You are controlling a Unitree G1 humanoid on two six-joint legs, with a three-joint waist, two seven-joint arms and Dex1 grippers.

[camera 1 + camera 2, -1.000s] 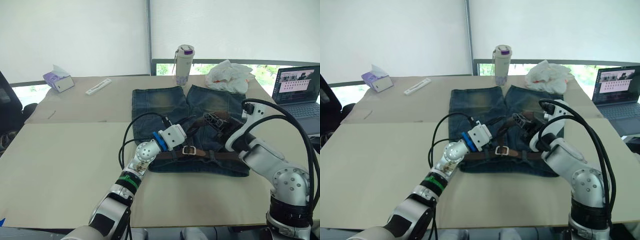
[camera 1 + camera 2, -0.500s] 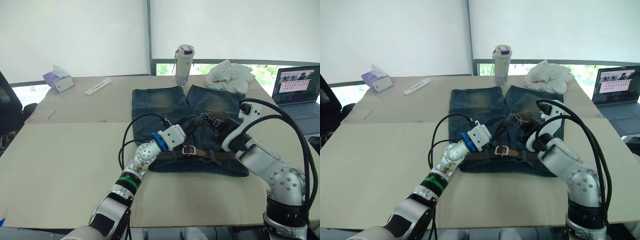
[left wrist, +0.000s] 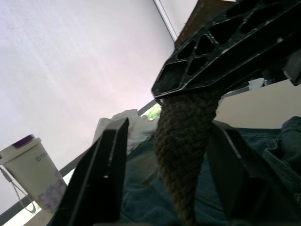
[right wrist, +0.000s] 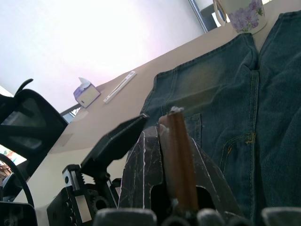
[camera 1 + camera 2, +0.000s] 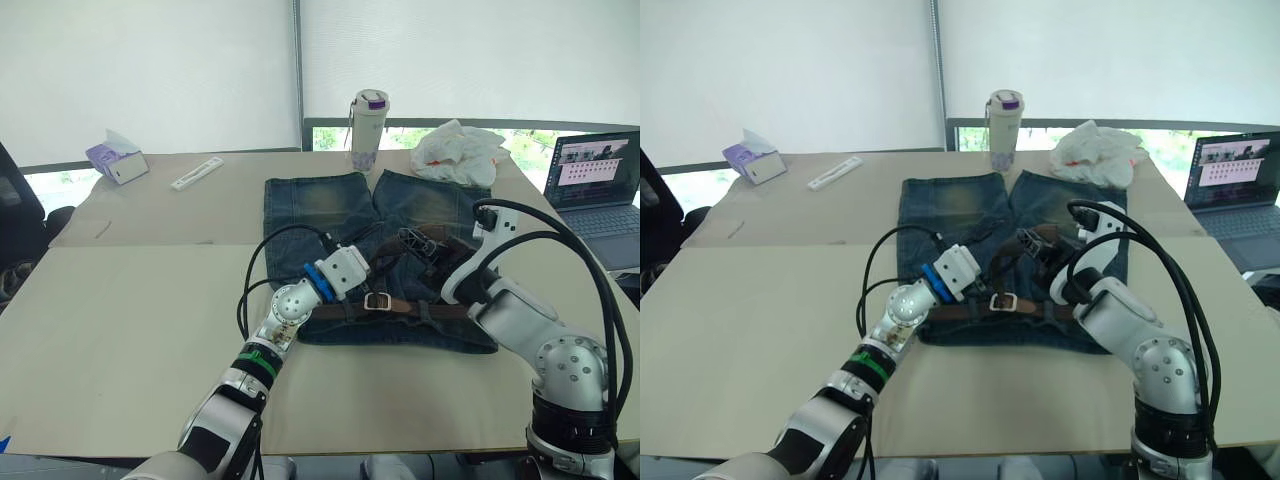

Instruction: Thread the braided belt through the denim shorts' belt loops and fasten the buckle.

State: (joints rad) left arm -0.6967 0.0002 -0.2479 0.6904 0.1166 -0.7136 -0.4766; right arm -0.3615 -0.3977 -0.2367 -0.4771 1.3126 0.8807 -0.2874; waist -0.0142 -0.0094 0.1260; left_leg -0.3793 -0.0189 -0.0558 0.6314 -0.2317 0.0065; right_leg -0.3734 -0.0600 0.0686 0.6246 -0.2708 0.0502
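Note:
The denim shorts [image 5: 320, 205] lie flat on the table with the waistband toward me. The braided belt [image 5: 445, 311] runs along the waistband, and its silver buckle [image 5: 377, 300] rests near the middle. The belt's free end rises off the shorts, with my right gripper [image 5: 412, 240] shut on it; the right wrist view has the brown strap [image 4: 178, 160] pinched between the fingers. My left gripper [image 5: 380, 262] is just left of the right one, open, its fingers [image 3: 108, 179] on either side of the hanging strap [image 3: 183, 155]. The belt loops are too small to make out.
A white bottle [image 5: 368, 117] and a white plastic bag [image 5: 458, 152] stand behind the shorts. An open laptop [image 5: 594, 170] sits at the right edge. At the far left are a tissue box [image 5: 117, 158] and a flat white stick [image 5: 196, 173]. Black cables [image 5: 258, 270] loop by my left wrist.
My right gripper has moved a little left with the belt end, closer to the left gripper. The left gripper has hardly moved.

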